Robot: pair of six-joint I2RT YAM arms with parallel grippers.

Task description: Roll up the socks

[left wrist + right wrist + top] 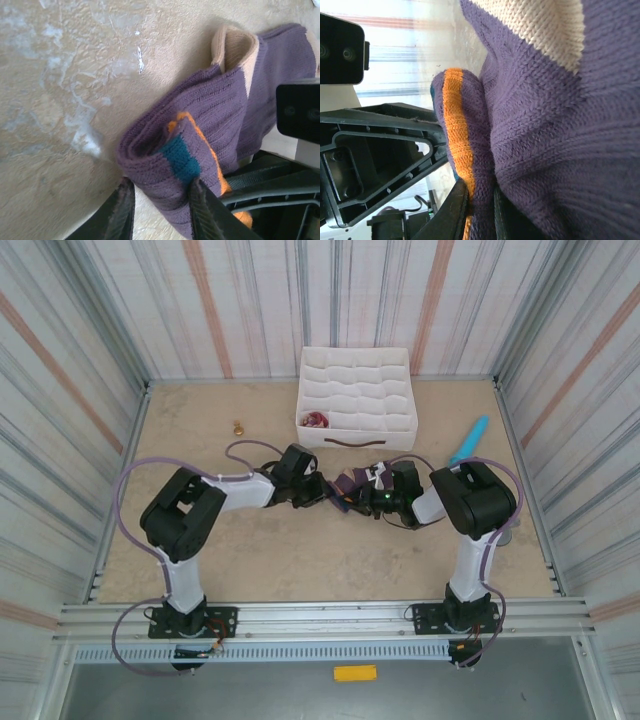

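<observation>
The purple sock (349, 483) lies mid-table between both grippers, partly rolled. In the left wrist view its rolled end (170, 160), with a teal patch and an orange stripe, sits between my left gripper's fingers (161, 212). The tan heel (235, 47) lies further off. My left gripper (318, 491) is closing on that roll. My right gripper (352, 498) (479, 212) is shut on the orange-striped end (457, 130). A small dark red and white bundle (317, 421) sits in a front-left compartment of the organizer. I cannot tell whether it is the beige sock.
A white compartment organizer (400, 430) stands at the back centre. A turquoise stick (470, 440) lies to its right. A small gold object (238, 427) sits at the back left. Striped walls close in the table on three sides.
</observation>
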